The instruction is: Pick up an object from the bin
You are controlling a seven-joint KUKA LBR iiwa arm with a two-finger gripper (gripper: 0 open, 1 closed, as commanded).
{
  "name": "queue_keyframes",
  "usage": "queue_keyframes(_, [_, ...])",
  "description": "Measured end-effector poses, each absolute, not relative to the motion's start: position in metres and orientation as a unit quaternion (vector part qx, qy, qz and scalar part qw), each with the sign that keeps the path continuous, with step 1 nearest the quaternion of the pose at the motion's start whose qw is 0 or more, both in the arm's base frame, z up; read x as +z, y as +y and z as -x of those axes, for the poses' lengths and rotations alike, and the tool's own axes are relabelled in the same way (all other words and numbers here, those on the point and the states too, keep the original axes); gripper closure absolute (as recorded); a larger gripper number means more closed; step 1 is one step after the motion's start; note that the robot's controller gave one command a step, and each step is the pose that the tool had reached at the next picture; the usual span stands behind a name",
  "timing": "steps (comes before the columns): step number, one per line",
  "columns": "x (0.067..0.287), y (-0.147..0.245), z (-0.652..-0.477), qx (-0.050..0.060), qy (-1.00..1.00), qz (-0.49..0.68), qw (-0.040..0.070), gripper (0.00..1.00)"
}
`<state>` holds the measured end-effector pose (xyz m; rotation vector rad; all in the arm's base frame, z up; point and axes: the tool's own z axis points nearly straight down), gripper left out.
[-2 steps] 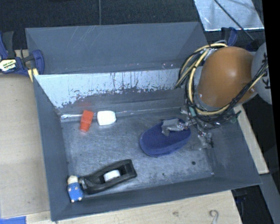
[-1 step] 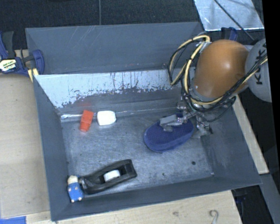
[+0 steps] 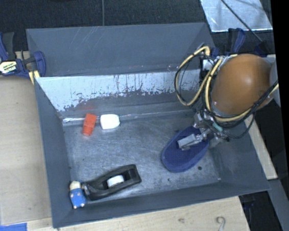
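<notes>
Toward the right of the grey metal bin (image 3: 55, 147), the gripper (image 3: 191, 141) is down over a dark blue, soft oval pad (image 3: 176, 160) lying on the floor; whether it is released or clenched I cannot tell. By my judgement the pick is approached but not done: the pad is unlifted. A small orange block (image 3: 89, 124) and a black tool (image 3: 113, 181) lie well apart from it.

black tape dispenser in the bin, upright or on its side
Upright. The black tape dispenser stands upright on the bin floor, the narrow edge of its white roll turned up toward the camera.
</notes>
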<state>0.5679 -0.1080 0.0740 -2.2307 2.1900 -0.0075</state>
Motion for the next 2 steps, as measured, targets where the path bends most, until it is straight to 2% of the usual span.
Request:
queue_keyframes(1, [0.075,-0.113,-0.568,-0.004,0.702,0.712,0.004,1.00])
queue_keyframes(2, [0.168,-0.113,-0.570,-0.004,0.703,0.711,0.003,1.00])
